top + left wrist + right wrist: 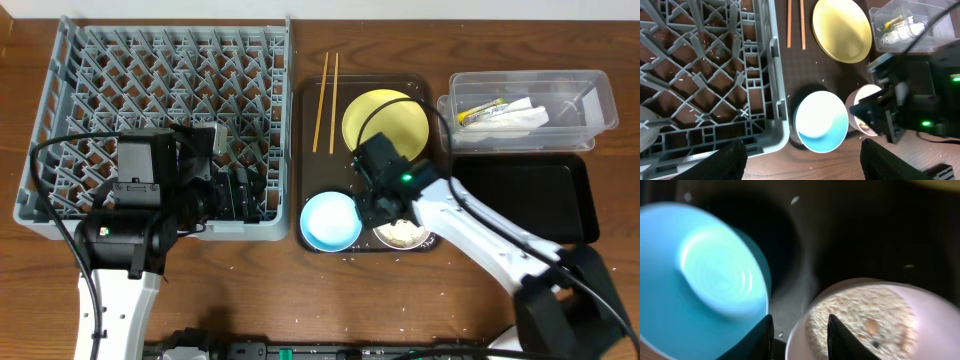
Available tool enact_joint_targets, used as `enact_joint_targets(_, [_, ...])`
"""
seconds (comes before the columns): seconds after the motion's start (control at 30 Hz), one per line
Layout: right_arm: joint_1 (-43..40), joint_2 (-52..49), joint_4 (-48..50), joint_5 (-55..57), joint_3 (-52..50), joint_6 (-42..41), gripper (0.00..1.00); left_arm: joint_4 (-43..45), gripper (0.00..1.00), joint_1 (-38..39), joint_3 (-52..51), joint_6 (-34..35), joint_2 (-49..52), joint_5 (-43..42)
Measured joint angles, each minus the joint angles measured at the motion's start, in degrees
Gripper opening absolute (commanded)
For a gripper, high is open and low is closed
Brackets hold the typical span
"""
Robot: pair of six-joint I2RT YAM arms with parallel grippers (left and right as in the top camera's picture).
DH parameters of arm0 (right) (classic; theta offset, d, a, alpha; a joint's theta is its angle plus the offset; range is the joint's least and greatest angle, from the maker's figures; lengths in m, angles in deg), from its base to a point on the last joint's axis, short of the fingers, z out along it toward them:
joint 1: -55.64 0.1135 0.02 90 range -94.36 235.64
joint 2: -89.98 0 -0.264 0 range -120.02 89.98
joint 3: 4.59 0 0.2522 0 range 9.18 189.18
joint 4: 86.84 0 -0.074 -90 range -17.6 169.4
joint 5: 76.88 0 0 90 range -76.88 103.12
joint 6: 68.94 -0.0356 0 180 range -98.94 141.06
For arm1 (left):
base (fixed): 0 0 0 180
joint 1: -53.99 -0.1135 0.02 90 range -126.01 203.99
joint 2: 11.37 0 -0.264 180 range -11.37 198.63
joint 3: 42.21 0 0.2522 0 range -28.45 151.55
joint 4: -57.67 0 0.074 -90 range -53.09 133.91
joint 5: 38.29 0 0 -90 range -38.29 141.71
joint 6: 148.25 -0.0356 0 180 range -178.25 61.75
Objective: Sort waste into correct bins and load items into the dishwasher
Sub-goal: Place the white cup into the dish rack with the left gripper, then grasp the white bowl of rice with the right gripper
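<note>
Right now the right hand (800, 337) straddles the rim of the white bowl (935, 330), which sits on the near right corner of the brown tray (305, 150). One finger is outside the rim and the other is over the rice crumbs (860, 315) inside. The gap is narrow, but I cannot tell whether it grips. The blue bowl (330, 221) sits on the tray's near left corner, the yellow plate (385, 118) at its far right, and the chopsticks (326, 90) at its far left. Left of the tray, the left hand (807, 165) hangs partly open over the dish rack (150, 70). Right of the tray stand the clear tub (590, 125) and the black tray (520, 195).
</note>
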Motion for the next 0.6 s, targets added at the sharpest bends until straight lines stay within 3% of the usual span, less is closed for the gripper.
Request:
enact_joint_targets(0.1, [0.2, -3.7, 0.0, -0.2, 0.0, 0.6, 0.07, -0.4, 0.73, 0.0, 0.0, 0.0, 0.0, 0.0])
enact_joint_targets(0.17, [0.2, -5.2, -0.4, -0.2, -0.2, 0.1, 0.02, -0.9, 0.73, 0.0, 0.0, 0.0, 0.0, 0.0])
enact_joint_targets(0.37, [0.2, -5.3, -2.1, 9.5, 0.0, -3.6, 0.01, -1.2, 0.73, 0.0, 0.0, 0.0, 0.0, 0.0])
enact_joint_targets(0.6, [0.2, -5.3, -1.4, 11.6, -0.1, -5.3, 0.01, -1.2, 0.74, 0.0, 0.0, 0.0, 0.0, 0.0])
